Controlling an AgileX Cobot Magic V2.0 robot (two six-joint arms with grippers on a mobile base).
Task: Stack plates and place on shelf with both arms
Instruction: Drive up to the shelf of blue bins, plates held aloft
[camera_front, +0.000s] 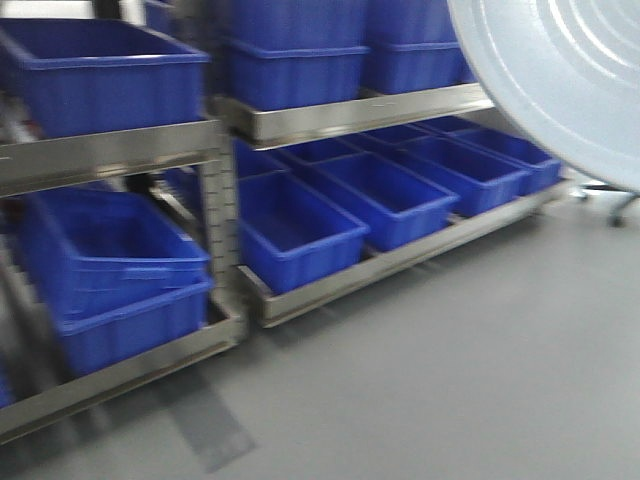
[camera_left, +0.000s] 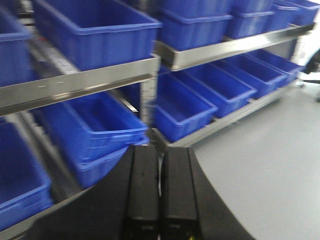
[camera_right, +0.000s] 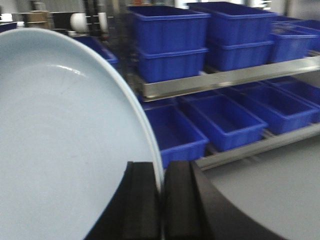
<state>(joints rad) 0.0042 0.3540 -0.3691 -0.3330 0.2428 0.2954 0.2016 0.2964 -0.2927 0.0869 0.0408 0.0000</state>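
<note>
Right gripper (camera_right: 161, 200) clamped on plate (camera_right: 60, 150) rim, plate extending left

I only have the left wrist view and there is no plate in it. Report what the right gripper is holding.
Observer: The right gripper is shut on the rim of a white plate. The rim runs between its fingers.
Operator: Say whether that plate is on the shelf yet.
Observer: Not yet. The front view shows it tilted in the air at upper right, ringed face to the camera, in front of the shelf, whose tiers hold blue crates.
</note>
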